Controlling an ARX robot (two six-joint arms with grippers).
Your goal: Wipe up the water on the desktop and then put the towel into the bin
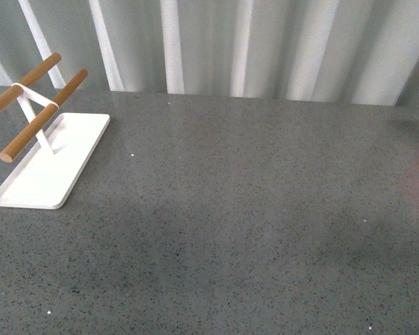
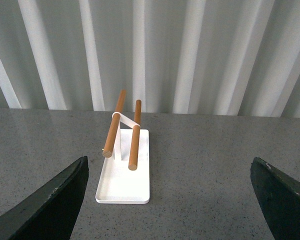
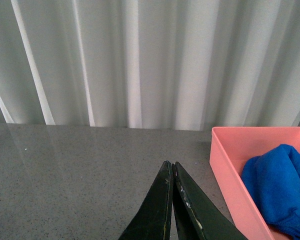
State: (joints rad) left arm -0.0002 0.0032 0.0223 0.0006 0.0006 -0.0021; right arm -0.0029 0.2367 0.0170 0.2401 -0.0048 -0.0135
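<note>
One blue towel [image 3: 277, 187] bunched in pink bin [image 3: 230, 165]; right hand [image 3: 172, 200] clenched empty, left hand [image 2: 170, 200] released over counter [image 1: 251, 209]

The table [image 1: 251, 209], dark grey stone with fine black and white speckles, is stretching flat and wide up to the far pleated backdrop. The towel [image 3: 277, 187], bright blue and crumpled into a soft heap, is lying inside the pink bin [image 3: 230, 172] at the table's right side.

Closed right end effector [image 3: 171, 172] above desktop [image 3: 80, 170], towel [image 3: 277, 187] bunched in pink bin [image 3: 230, 172]
</note>
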